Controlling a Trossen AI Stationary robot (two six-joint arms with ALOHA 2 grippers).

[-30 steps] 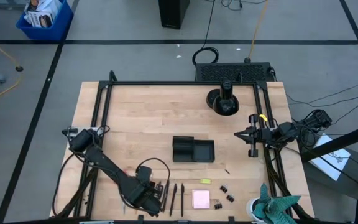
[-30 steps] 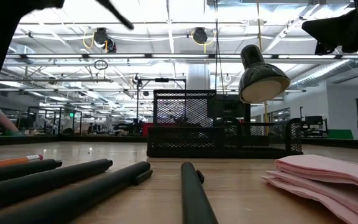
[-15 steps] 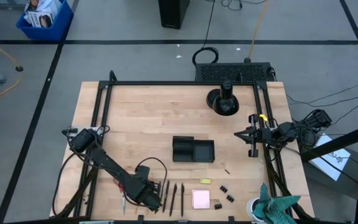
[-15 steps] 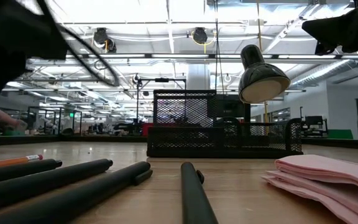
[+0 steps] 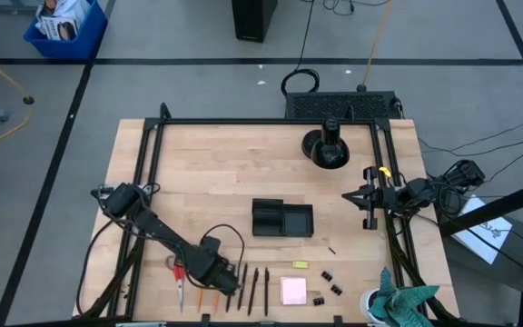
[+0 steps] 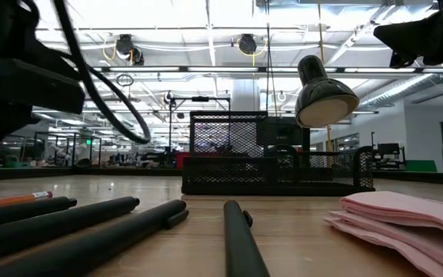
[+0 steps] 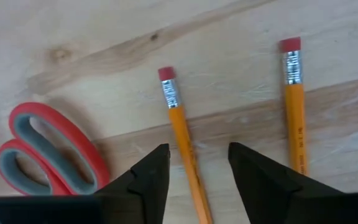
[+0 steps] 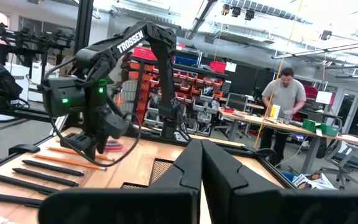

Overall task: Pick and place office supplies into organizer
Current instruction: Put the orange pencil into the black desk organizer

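Your left tool (image 7: 193, 168) hangs part open and empty, straddling one orange wooden pencil (image 7: 183, 149) at the wood surface's 7 o'clock; the black metal mesh organizer tray (image 5: 281, 219) sits central. Closing off-centre could roll it toward the red-handled scissors (image 7: 51, 152). Your right tool (image 8: 201, 171) waits shut at 3 o'clock.

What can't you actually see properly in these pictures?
- Scissors: blades cut off by the left wrist view's edge and the left gripper.
- Binder clips: too small in the high view.
- Organizer: its inside is hidden by its mesh walls in the low view.
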